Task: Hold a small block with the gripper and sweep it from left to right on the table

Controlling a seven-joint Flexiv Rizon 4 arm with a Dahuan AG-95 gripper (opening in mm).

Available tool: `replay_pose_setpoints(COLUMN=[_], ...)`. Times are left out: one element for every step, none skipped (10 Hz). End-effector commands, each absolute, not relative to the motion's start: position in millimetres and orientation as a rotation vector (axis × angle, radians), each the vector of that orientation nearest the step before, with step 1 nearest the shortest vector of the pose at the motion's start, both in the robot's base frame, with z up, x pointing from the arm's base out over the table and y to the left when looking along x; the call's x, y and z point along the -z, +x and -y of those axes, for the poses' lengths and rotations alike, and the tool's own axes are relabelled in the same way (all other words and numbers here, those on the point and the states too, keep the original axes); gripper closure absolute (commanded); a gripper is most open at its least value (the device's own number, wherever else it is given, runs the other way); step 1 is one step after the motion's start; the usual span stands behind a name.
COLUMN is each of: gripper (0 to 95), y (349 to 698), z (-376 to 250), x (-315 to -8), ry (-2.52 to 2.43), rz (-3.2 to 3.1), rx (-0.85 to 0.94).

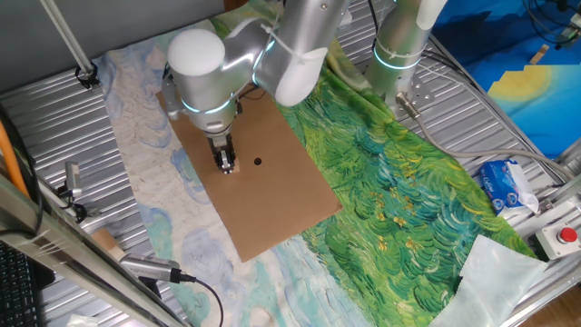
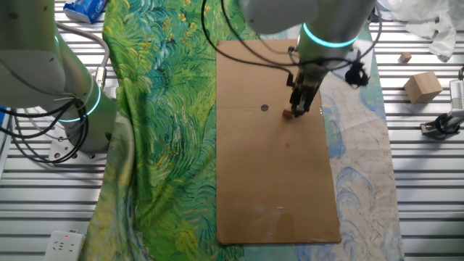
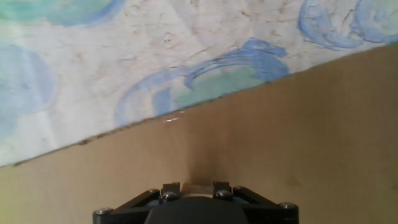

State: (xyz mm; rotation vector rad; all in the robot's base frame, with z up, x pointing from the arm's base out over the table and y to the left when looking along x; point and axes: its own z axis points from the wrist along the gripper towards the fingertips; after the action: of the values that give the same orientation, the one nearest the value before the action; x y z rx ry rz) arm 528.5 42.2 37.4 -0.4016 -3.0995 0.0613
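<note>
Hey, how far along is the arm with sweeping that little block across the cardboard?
Done: the hand is down on the cardboard with the block at its fingertips; the hand view shows a pale piece between the fingers. In hand: it sits beside the black dot. Left: most of the sweep, judging by the cardboard lying ahead; how far it has travelled cannot be told.

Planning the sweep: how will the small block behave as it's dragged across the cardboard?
The small block looks like a tiny wooden cube, so probably stiff and very light. Its flat faces should slide on the cardboard rather than roll. Being so small between the gripper jaws, it might twist or slip if it catches.
</note>
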Motion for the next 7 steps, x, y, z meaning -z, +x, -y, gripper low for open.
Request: replay_pose_setpoints(gripper=[95.0, 95.0, 95.0, 95.0, 95.0, 95.0, 95.0], y=[531.5, 531.5, 531.6, 531.7, 532.1, 532.7, 534.5], z=[-48.7, -48.8, -48.8, -49.0, -49.4, -50.3, -53.0], x=[-36.4, -36.5, -36.5, -36.5, -36.4, -36.2, -35.9], ry=[-0.403, -0.403, -0.403, -0.403, -0.403, -0.403, -0.403], rz=[3.112, 3.109, 3.11, 3.112, 3.114, 3.115, 3.115], rx=[-0.055, -0.05, -0.046, -0.045, -0.038, -0.033, -0.026])
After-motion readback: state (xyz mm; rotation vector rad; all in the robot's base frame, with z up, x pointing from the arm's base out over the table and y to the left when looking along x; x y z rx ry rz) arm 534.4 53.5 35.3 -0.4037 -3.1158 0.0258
